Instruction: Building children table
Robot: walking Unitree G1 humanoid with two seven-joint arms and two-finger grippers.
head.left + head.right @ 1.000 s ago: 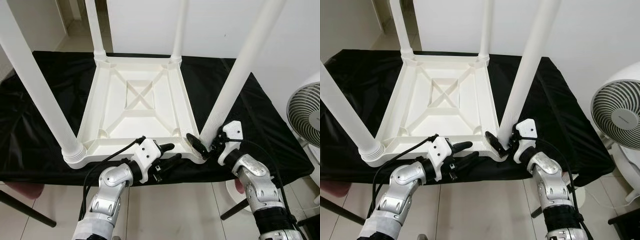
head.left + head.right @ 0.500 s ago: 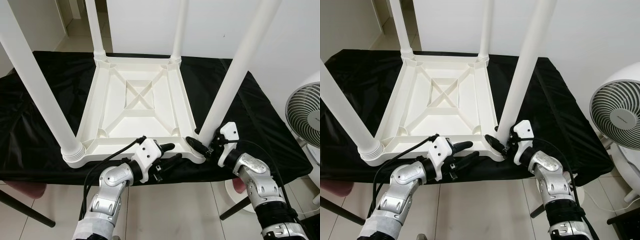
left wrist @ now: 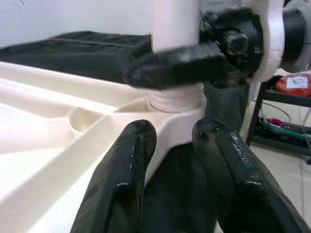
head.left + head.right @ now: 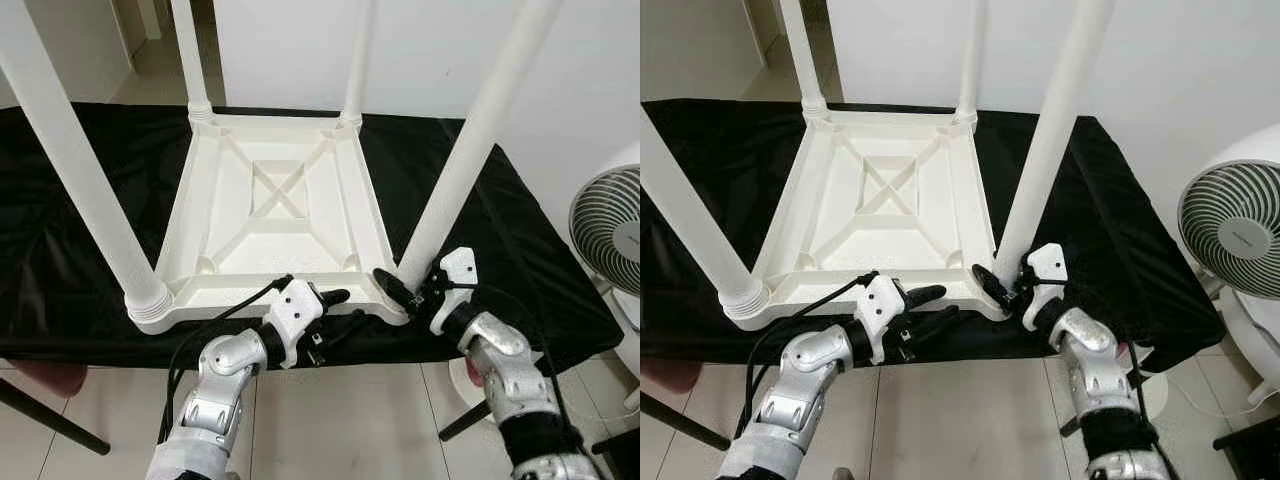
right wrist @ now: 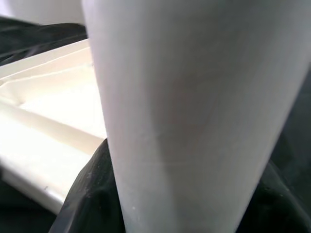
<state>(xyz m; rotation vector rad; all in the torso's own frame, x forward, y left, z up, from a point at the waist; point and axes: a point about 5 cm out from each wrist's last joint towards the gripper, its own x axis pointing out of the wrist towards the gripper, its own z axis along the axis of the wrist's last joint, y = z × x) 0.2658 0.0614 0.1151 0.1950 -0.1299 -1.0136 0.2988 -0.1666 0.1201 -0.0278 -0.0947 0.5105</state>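
Overall, the build looks close to finished. The tabletop [image 4: 275, 225] lies upside down on a black cloth [image 4: 80, 250] over a work surface, and four legs stand up from its corners: two far legs [image 4: 190, 60], a near-left leg [image 4: 85, 190] seated with its ribbed collar against the corner, and a near-right leg [image 4: 470, 150]. The right gripper [image 4: 408, 290] is at the base of that near-right leg, fingers clasped around it where it meets the corner socket; the right wrist view has the leg pressed up close between the dark fingers. The left gripper [image 4: 335, 308] sits at the tabletop's near edge, beside the right one, fingers parted and holding nothing; its wrist view looks along the rim toward that same corner. Judged from this, the remaining work is seating or tightening the last leg, then turning the table upright. Whether that leg is fully home cannot be told, since the right gripper covers the joint. All four leg tops run out of frame. A fan [image 4: 610, 235] stands at the right, partly cut off.
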